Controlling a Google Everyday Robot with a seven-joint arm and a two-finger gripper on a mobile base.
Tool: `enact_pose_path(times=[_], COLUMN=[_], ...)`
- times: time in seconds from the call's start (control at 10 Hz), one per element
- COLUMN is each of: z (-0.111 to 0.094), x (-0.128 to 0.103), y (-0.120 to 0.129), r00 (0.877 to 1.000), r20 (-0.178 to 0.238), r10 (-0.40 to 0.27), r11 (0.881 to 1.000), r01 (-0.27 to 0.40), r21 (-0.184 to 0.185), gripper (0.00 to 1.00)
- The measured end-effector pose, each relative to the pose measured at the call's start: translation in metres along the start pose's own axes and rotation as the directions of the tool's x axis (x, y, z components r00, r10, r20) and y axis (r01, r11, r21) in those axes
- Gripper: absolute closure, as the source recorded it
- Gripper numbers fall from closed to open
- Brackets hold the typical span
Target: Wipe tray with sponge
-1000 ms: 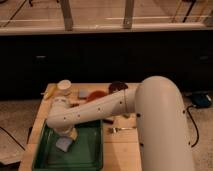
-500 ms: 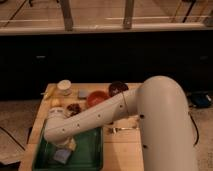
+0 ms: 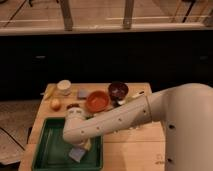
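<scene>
On the worktop [image 3: 127, 152], the green tray [image 3: 49, 146] lies under the arm [image 3: 115, 120]. The hand [image 3: 80, 144] has slid rightward across the tray floor, sitting on the sponge [image 3: 76, 154] near its right rim; its grip cannot be told. Wiping looks under way.

Arm [image 3: 117, 120]: cream-white smooth shell. Tube-like link widens away from the gripper [image 3: 75, 146] into a bulky rounded housing. Row of small dark dots along the link, a few more on the housing. Rounded cap joint just above the gripper, which sits over the tray [image 3: 47, 145], mostly hidden beneath the wrist.
</scene>
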Motion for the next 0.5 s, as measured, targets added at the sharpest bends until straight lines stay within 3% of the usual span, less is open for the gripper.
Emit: enact_pose_path(times=[0.2,0.5], z=[0.0,0.005], x=[0.024,0.056], y=[-0.006,-0.034], r00=[0.999,1.0], r20=[-0.013,-0.013], r10=[0.032,0.023], r11=[0.999,1.0], r01=[-0.032,-0.023], r21=[0.008,0.011], gripper=[1.0,1.0])
